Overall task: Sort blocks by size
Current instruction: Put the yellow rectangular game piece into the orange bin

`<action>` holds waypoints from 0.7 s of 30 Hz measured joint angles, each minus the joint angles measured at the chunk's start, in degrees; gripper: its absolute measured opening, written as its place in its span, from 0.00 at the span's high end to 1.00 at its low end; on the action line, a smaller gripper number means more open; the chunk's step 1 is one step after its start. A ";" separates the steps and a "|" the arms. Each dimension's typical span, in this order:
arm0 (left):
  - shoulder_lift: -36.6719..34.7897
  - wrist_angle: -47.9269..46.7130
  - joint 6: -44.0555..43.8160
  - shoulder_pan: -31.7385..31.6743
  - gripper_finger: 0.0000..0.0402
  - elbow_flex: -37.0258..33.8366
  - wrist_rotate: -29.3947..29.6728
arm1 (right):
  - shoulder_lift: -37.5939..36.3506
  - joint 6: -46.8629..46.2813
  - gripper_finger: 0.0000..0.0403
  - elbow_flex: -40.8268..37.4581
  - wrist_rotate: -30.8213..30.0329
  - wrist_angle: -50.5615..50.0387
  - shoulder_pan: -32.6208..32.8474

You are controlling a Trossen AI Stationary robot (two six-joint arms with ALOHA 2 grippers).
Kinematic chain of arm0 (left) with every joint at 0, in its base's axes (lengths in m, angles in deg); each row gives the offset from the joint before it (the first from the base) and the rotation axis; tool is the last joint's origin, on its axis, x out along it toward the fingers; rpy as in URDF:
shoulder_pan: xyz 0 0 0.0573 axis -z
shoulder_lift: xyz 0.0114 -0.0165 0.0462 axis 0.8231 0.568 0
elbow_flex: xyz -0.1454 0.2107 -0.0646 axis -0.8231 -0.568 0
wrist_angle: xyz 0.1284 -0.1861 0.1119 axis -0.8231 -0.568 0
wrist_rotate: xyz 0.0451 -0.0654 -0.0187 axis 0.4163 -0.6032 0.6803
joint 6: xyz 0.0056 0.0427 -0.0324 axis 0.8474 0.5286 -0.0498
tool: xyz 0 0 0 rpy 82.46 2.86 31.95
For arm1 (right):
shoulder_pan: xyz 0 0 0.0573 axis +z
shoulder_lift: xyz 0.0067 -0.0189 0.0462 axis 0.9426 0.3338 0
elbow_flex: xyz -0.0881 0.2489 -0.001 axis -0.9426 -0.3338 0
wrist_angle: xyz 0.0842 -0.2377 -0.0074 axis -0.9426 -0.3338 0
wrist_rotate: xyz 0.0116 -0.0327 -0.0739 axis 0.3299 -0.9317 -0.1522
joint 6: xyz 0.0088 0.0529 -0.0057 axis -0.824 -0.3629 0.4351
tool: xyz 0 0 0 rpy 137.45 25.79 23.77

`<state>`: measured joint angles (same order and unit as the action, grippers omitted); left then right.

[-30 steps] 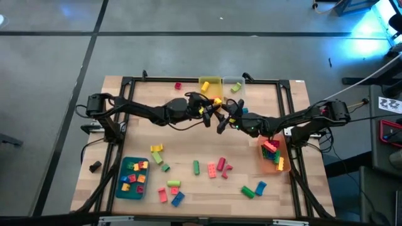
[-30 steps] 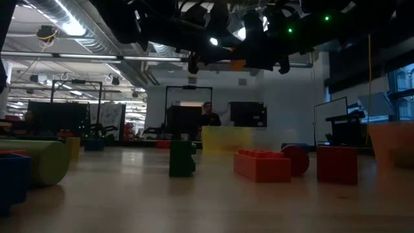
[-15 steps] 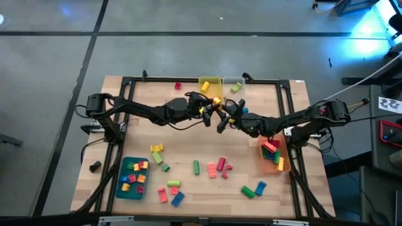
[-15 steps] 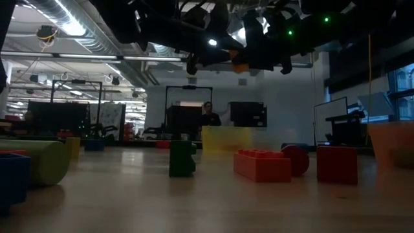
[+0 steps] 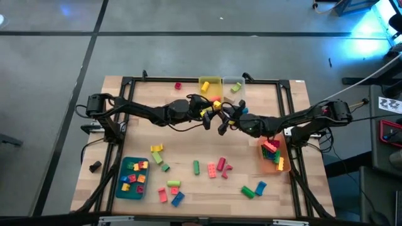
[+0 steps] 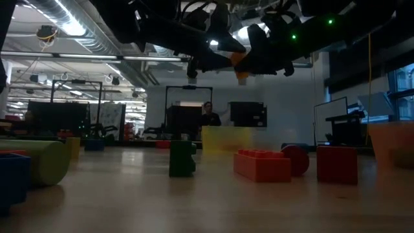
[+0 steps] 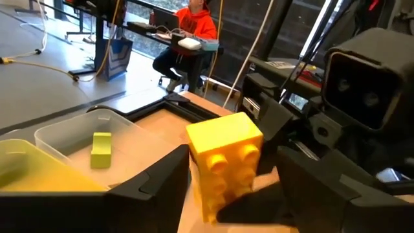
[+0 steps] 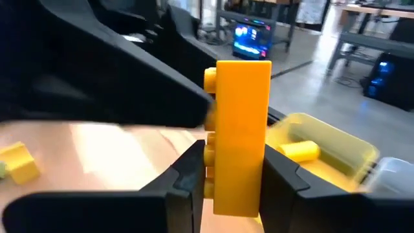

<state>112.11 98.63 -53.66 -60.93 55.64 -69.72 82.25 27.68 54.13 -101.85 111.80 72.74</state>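
A yellow-orange block [image 5: 217,103] hangs above the table's far middle, between my two grippers. It also shows in the left wrist view [image 7: 226,149], the right wrist view [image 8: 239,129] and the low view [image 6: 240,61]. My left gripper [image 5: 210,109] comes at it from the table's left and my right gripper [image 5: 225,114] from the right. Only the right one is shut on the block. Several loose blocks [image 5: 217,168] lie flat on the near half of the table. My left gripper has the block's near end [image 7: 208,200] between its two parted fingers, reaching level from the table's left. The block's studded face [image 7: 233,158] is toward this arm's camera. The block is lifted clear of the table. My right gripper pinches the block's lower part [image 8: 236,184] between its two fingers [image 8: 187,175], one on the studded face and one on the opposite face. It reaches in from the table's right. The block stands on end in this view, clear of the table.
A yellow bin [image 5: 210,83] and a clear bin [image 5: 233,85] holding a green block stand at the far edge. A teal bin [image 5: 133,177] with blocks is near left. An orange bin [image 5: 274,157] with blocks is at the right. A person sits beyond the table [image 7: 194,26].
My right gripper has shifted a little downward. The yellow-orange block between the grippers has tipped, so one end now points lower in the low view. My left gripper has kept its place.
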 joint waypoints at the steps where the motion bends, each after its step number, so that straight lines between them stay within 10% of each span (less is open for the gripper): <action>1: 0.00 0.03 0.03 0.00 0.46 -0.01 -0.09 | -0.59 -0.01 0.75 0.00 -0.58 -1.36 -0.02; 13: 0.00 -1.10 2.21 0.02 0.47 -0.02 0.24 | -13.92 -2.78 0.74 0.02 -3.23 -25.95 -0.02; 21: 0.00 -3.56 3.98 -0.02 0.47 -0.02 0.39 | -25.07 -15.97 0.75 0.02 8.00 -44.69 -0.02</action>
<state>112.11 95.06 -49.68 -60.95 55.62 -69.32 57.18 11.71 54.15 -93.85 67.10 72.72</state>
